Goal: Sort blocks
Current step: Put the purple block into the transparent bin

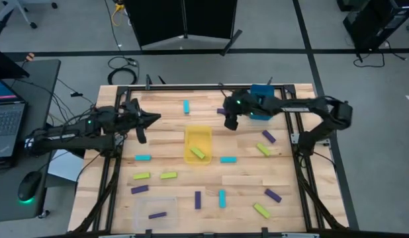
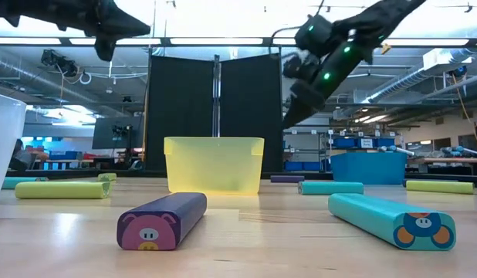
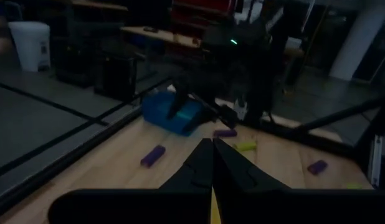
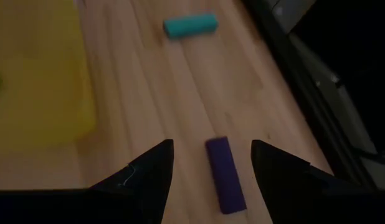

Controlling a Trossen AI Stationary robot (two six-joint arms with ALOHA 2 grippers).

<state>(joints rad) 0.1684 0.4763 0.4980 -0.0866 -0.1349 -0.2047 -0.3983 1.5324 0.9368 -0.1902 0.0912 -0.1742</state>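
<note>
Cyan, yellow-green and purple blocks lie flat all over the wooden table. My right gripper [image 1: 229, 124] [image 4: 212, 142] hangs open at the far middle, tilted down. Its fingers stand above and on either side of a purple block [image 4: 225, 175] [image 1: 221, 111] without touching it. A cyan block [image 4: 190, 25] [image 1: 186, 106] lies beyond it. My left gripper [image 1: 158, 118] [image 3: 212, 143] is shut and holds nothing; it points level over the table's left part, toward the right arm. One yellow-green block [image 1: 198, 153] lies inside the yellow bin [image 1: 198, 132].
A blue bin [image 1: 261, 106] [image 3: 174, 115] stands at the far edge under the right arm. A clear bin [image 1: 155, 206] at the near left holds a purple block [image 1: 157, 215]. A black frame [image 1: 125, 87] borders the table. A laptop [image 1: 6, 116] and a mouse [image 1: 30, 186] sit to the left of the table.
</note>
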